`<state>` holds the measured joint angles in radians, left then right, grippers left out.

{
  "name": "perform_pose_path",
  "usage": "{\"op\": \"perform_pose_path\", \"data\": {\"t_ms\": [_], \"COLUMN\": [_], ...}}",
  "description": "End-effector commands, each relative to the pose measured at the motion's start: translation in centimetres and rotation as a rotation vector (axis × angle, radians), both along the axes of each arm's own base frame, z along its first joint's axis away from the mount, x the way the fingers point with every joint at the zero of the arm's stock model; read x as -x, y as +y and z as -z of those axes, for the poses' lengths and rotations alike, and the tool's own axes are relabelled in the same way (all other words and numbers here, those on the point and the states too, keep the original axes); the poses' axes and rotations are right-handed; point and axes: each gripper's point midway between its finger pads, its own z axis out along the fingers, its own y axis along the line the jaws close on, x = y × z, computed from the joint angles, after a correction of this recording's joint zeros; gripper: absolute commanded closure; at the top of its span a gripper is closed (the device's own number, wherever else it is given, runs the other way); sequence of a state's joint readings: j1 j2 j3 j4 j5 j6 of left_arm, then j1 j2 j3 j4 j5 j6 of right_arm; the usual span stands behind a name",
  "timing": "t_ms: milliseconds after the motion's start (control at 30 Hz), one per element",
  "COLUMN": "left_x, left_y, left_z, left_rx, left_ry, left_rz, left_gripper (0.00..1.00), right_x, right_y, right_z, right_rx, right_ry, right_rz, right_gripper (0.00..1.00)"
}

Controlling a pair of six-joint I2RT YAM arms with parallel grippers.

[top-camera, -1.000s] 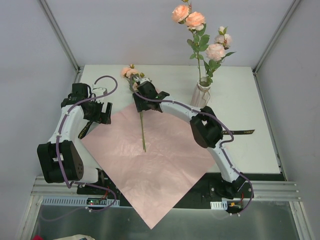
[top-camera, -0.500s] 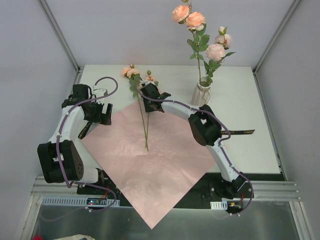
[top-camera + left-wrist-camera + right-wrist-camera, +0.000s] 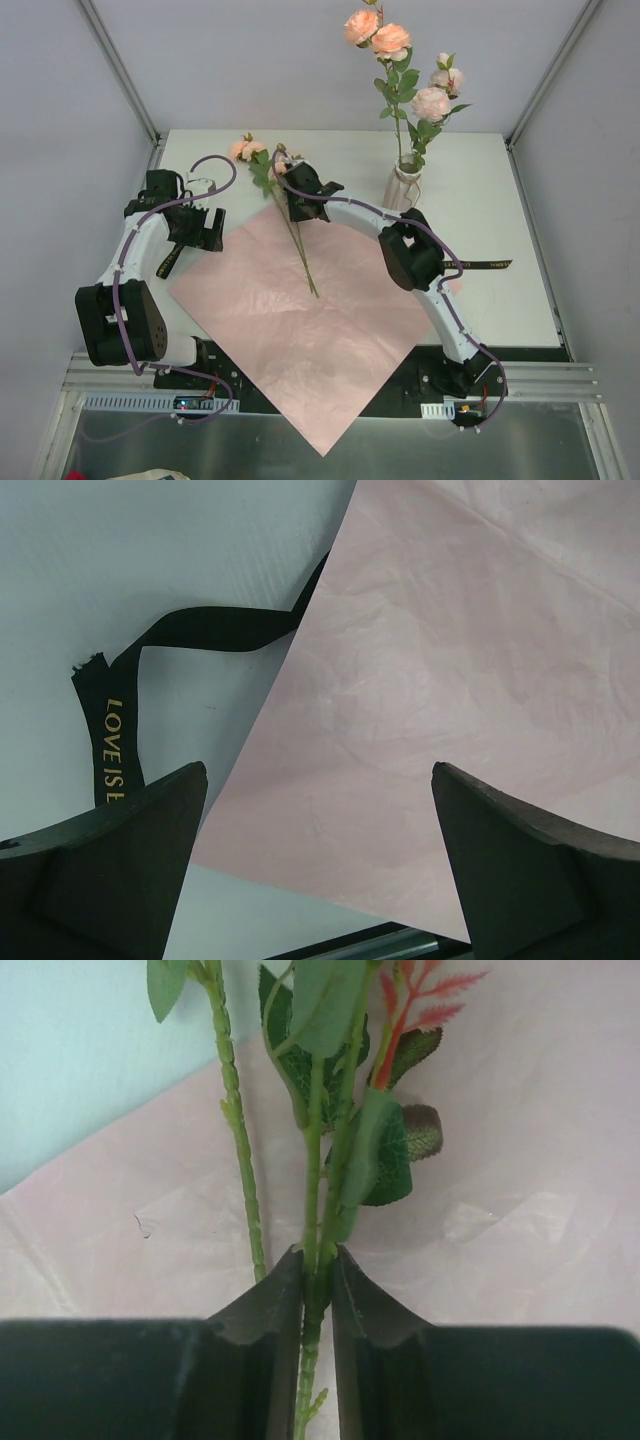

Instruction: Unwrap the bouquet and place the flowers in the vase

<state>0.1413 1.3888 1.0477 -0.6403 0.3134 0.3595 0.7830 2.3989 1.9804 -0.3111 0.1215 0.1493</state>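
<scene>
The bouquet lies unwrapped: its pink paper sheet (image 3: pixel 320 330) is spread flat on the table. Two loose flowers (image 3: pixel 300 245) lie across the sheet's top corner, blossoms (image 3: pixel 243 149) toward the far left. My right gripper (image 3: pixel 290 205) is shut on one green stem (image 3: pixel 312 1160), pinching it between the jaws (image 3: pixel 317 1260); a second stem (image 3: pixel 240 1160) lies free just to its left. The beige vase (image 3: pixel 405 188) stands at the back right with several roses (image 3: pixel 400 60) in it. Over the sheet's left corner (image 3: pixel 450 660) my left gripper (image 3: pixel 320 770) is open and holds nothing.
A black ribbon (image 3: pixel 110 750) with gold lettering lies on the white table beside the left gripper. Another black ribbon piece (image 3: pixel 485 265) lies to the right of the right arm. The sheet's near corner hangs over the table's front edge. Walls enclose the table's back and sides.
The right gripper has shut on a stem. The stems' lower ends swung to the right and the blossoms shifted left. The paper slid slightly right. The left arm stayed still.
</scene>
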Motion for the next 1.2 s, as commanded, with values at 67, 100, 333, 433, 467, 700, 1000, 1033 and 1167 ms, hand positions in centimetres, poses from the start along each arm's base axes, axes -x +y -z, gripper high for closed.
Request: {"op": "perform_pose_path", "data": {"t_ms": [67, 100, 333, 433, 467, 700, 1000, 1033, 1167], "left_x": [0.3, 0.2, 0.1, 0.3, 0.3, 0.4, 0.3, 0.2, 0.2], "left_y": [-0.1, 0.0, 0.0, -0.2, -0.2, -0.5, -0.7, -0.8, -1.0], "left_z": [-0.1, -0.2, -0.8, -1.0, -1.1, -1.6, -2.5, -2.7, -3.0], "left_rx": [-0.003, -0.003, -0.004, 0.002, 0.006, 0.027, 0.042, 0.046, 0.059], "left_ry": [-0.009, -0.012, -0.029, -0.030, -0.027, -0.024, -0.032, -0.035, -0.042], "left_rz": [0.022, 0.020, 0.016, 0.015, 0.008, -0.003, -0.006, -0.007, -0.007], "left_gripper": [0.05, 0.05, 0.05, 0.04, 0.04, 0.04, 0.04, 0.03, 0.02], "right_x": [-0.7, -0.9, -1.1, -0.6, -0.2, 3.2, 7.0, 7.1, 6.7], "right_y": [-0.2, -0.3, -0.6, -1.4, -1.5, -4.4, -14.8, -16.3, -21.2], "right_z": [-3.8, -4.4, -14.2, -20.0, -20.7, -33.1, -49.6, -51.0, -53.7], "right_rx": [-0.052, -0.057, -0.167, -0.232, -0.232, -0.359, -0.290, -0.270, -0.211], "right_ry": [-0.058, -0.072, -0.250, -0.362, -0.384, -0.732, -1.344, -1.388, -1.493], "right_rz": [0.022, 0.021, 0.011, 0.008, -0.013, -0.104, -0.001, 0.026, 0.144], "right_gripper": [0.98, 0.99, 0.99, 0.99, 0.99, 0.99, 0.99, 0.99, 0.99]}}
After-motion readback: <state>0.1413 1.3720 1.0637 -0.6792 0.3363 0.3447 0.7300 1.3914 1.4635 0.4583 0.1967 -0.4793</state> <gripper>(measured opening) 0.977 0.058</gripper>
